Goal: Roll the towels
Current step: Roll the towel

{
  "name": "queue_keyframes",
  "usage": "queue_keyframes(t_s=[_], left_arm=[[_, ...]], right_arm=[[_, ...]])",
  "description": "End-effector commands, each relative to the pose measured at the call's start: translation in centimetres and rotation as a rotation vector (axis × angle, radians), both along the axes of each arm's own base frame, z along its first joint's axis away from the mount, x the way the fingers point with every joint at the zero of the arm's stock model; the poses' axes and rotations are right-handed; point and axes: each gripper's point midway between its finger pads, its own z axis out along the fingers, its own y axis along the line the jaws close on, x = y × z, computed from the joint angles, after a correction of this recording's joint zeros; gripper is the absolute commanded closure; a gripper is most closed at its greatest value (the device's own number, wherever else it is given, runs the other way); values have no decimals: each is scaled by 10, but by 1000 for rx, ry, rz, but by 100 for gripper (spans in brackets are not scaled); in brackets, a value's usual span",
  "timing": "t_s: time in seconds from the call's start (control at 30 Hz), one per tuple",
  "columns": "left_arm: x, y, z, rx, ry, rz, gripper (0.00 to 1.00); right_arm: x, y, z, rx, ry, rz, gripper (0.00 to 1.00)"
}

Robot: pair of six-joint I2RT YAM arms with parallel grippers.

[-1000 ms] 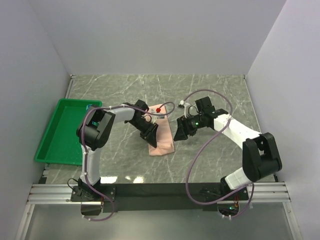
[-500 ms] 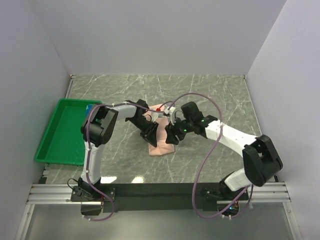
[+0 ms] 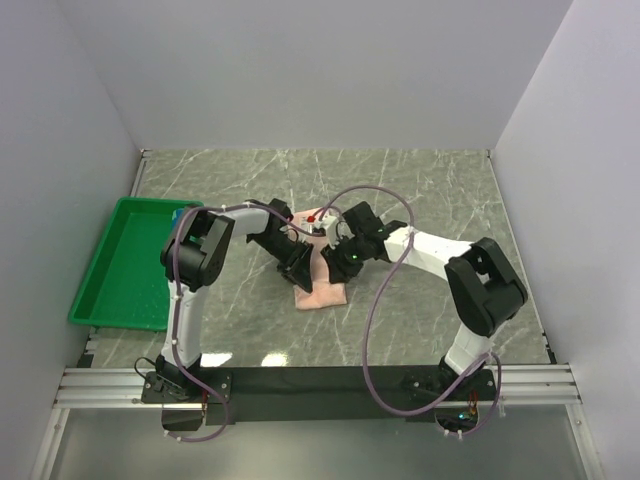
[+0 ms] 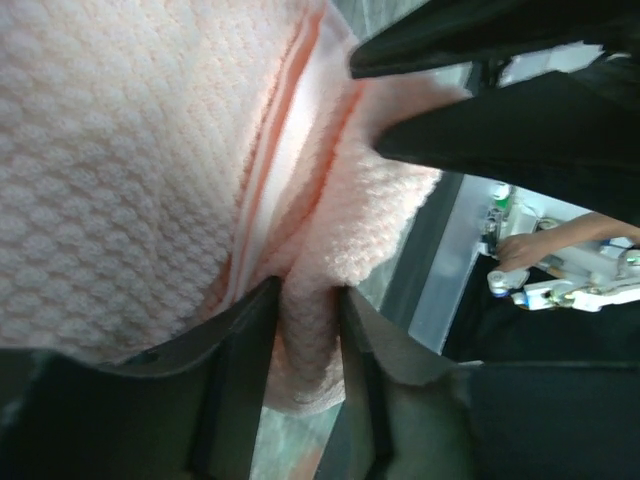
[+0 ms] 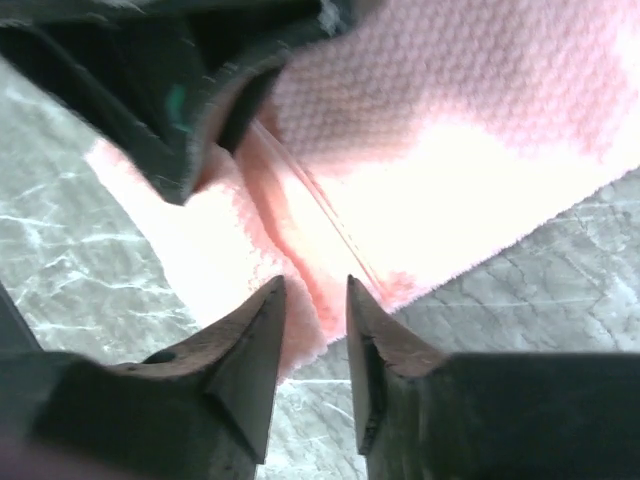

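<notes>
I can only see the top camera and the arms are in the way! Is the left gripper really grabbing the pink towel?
Observer: Yes. In the left wrist view the left gripper pinches a raised fold of the pink towel between its fingers.
Operator: What about the right one?
Observer: Its wrist view shows the right gripper straddling the towel's edge just above the marble table, with cloth filling the gap between its tips.

Pale pink towel [image 3: 322, 290] with tiny bumpy squares, middle of frame. Bright green tray [image 3: 100, 300] at left. Grey marble table [image 3: 420, 180] with thin white streaks. Purple cables [image 3: 367, 340] lower right.
</notes>
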Motion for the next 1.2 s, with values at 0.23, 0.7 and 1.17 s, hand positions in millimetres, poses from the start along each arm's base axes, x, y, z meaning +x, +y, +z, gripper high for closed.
queue_keyframes(t_s=[0.23,0.7,1.17], left_arm=[[40,42,-25,141,-229,57,53],[42,46,-45,213,-174,97,80],[47,42,-56,251,-89,142,67]], right_arm=[[4,-2,-20,-116,88,-36,64],[-1,-21,85,133,5,-94,49],[-32,33,57,234,263,-80,59]])
